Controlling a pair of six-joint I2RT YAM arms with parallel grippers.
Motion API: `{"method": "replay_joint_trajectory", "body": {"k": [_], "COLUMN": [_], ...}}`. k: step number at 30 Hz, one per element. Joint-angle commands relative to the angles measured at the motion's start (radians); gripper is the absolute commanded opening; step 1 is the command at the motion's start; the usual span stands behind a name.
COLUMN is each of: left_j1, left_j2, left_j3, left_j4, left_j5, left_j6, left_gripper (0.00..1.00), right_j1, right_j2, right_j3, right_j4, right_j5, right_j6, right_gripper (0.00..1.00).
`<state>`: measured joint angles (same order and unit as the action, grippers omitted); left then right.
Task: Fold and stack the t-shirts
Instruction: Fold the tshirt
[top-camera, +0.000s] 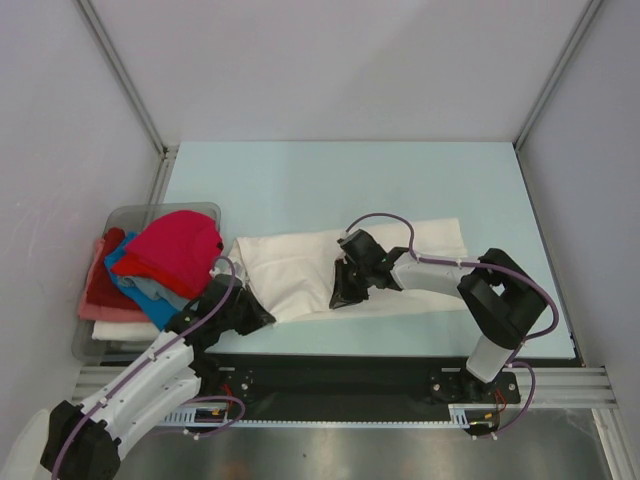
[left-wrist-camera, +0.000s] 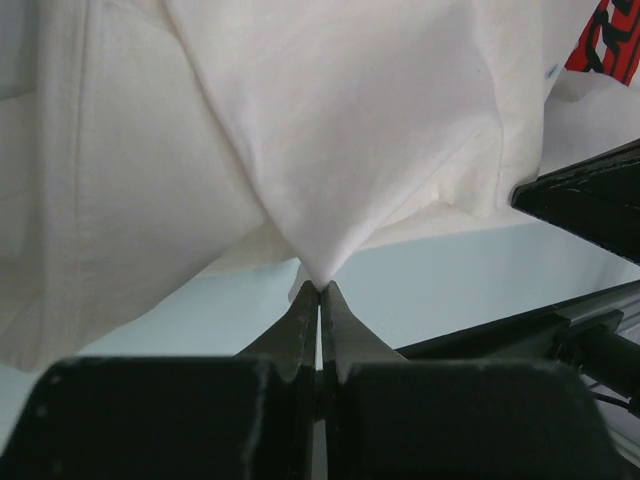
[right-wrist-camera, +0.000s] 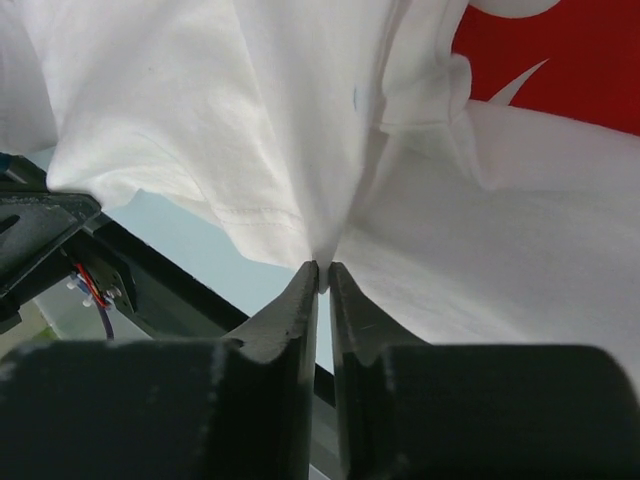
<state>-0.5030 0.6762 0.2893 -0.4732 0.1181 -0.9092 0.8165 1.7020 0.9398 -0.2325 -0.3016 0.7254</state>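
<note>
A white t-shirt (top-camera: 300, 265) lies across the middle of the pale blue table; its red print shows in the right wrist view (right-wrist-camera: 560, 60) and at the corner of the left wrist view (left-wrist-camera: 610, 40). My left gripper (top-camera: 262, 312) is shut on a pinch of the shirt's near left edge (left-wrist-camera: 320, 285). My right gripper (top-camera: 345, 295) is shut on a fold of the shirt's near edge (right-wrist-camera: 322, 268), a little right of the left gripper. A magenta-red tee (top-camera: 175, 250), a blue tee (top-camera: 150, 295) and pink and white tees (top-camera: 105, 310) lie piled at the left.
A clear grey plastic bin (top-camera: 135, 215) at the table's left edge holds the pile of tees. The table's near edge and the black rail (top-camera: 350, 365) run just below both grippers. White walls and metal posts enclose the table.
</note>
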Motion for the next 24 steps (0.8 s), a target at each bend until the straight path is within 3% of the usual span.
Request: {"method": "replay_joint_trajectory", "body": {"k": [1, 3, 15, 24], "left_j1": [-0.008, -0.006, -0.005, 0.026], "left_j2": [0.005, 0.005, -0.056, 0.029], "left_j3": [-0.009, -0.004, 0.062, 0.036], "left_j4": [0.051, 0.047, -0.137, -0.076], "left_j5": [0.015, 0.029, 0.109, 0.222], "left_j6": [0.02, 0.017, -0.051, -0.042], "left_gripper": [0.01, 0.01, 0.0, 0.0], "right_j1": [0.007, 0.007, -0.028, -0.036], "right_j2": [0.001, 0.001, 0.002, 0.007], "right_j3": [0.028, 0.03, 0.079, 0.094], "right_j4": [0.029, 0.025, -0.07, -0.122], "right_j5": [-0.016, -0.019, -0.047, -0.059], "right_j6": [0.008, 0.008, -0.029, -0.047], "right_gripper": [0.11, 0.0, 0.0, 0.0]}}
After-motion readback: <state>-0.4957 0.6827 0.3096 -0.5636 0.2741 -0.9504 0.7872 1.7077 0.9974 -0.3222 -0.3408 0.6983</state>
